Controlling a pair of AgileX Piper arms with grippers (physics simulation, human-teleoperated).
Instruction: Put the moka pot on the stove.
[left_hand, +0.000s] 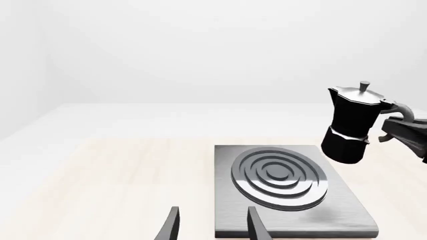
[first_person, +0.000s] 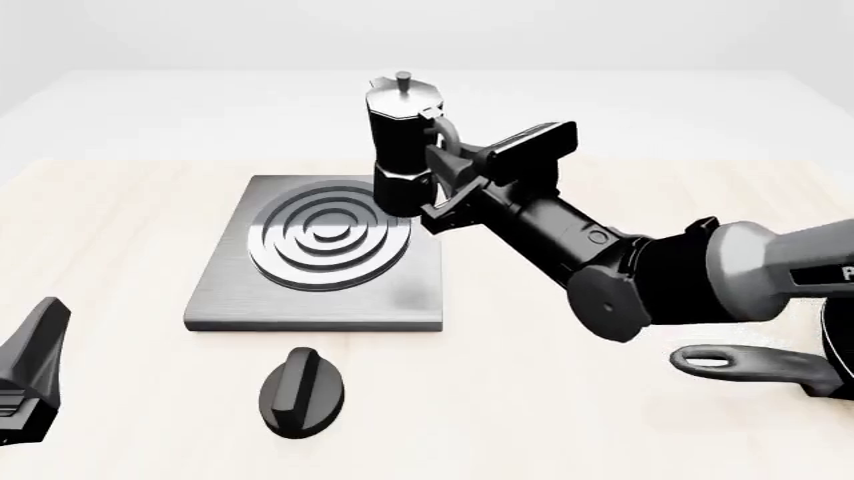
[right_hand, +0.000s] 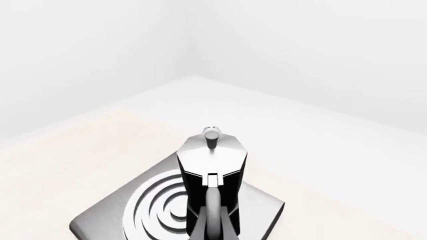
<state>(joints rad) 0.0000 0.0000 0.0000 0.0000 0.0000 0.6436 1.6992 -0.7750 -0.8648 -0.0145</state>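
At the far left of the front view, the left gripper (first_person: 30, 375) idles low near the table edge, fingers spread with nothing between them. Further right, the black oval knob (first_person: 302, 392) lies just before the stove (first_person: 227, 290). The moka pot (first_person: 400, 150) hangs tilted above the stove's right edge, its handle pinched by the right gripper (first_person: 447, 170). This looks like the carrying step; next, I judge, shift it left over the rings, level it, and lower.

Pale wood table (first_person: 120, 230) — on it stove (first_person: 227, 300), black oval knob (first_person: 302, 392), pan (first_person: 761, 365) at right edge.
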